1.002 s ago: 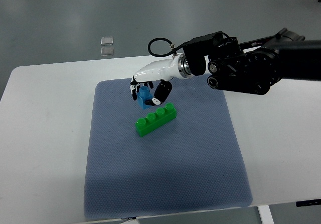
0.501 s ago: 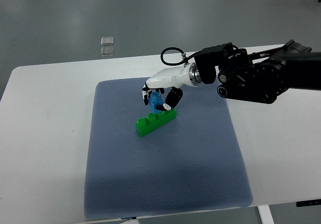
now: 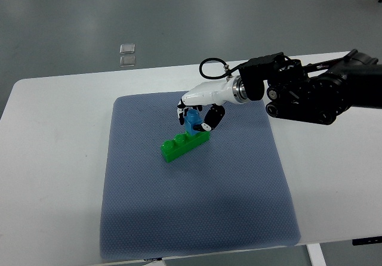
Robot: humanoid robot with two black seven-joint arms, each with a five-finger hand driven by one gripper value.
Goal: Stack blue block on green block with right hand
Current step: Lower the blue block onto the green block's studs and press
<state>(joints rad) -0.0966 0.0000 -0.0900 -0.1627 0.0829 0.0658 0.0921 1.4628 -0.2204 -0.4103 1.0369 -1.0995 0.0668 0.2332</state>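
fingers (image 3: pixel 207 120): curled narrowly about the blue block (image 3: pixel 192 123), thumb side and opposing digits pinching its flanks; right hand (image 3: pixel 200 108) closed on it, arm entering from the picture's right edge. left arm: not in view.

blue block: small, short toy brick, held directly over the far-right end of the green block (image 3: pixel 184 145); its underside looks to be touching or just above the green studs, contact cannot be told for certain. appears near upright, perhaps slightly tilted.

green block: long toy brick, one row of studs on top, two studs showing and the other two hidden by the blue block and fingers. lies flat on the blue-grey mat (image 3: pixel 197 218), a little above the mat's middle. long axis runs diagonally, from nearer-left to farther-right in the picture; studs face up.

handling, judged: both pieces likely light, rigid moulded plastic, smooth-sided and somewhat slippery, not fragile. blue block best held by two opposite side faces, high enough to leave its base free for the studs. green block is unanchored and may slide or pivot on the mat if pressed off-centre, so pressure should go straight down.

step, judged: seating the blue block on the end studs; release not yet made.

support: mat lies on a white table (image 3: pixel 54 176).
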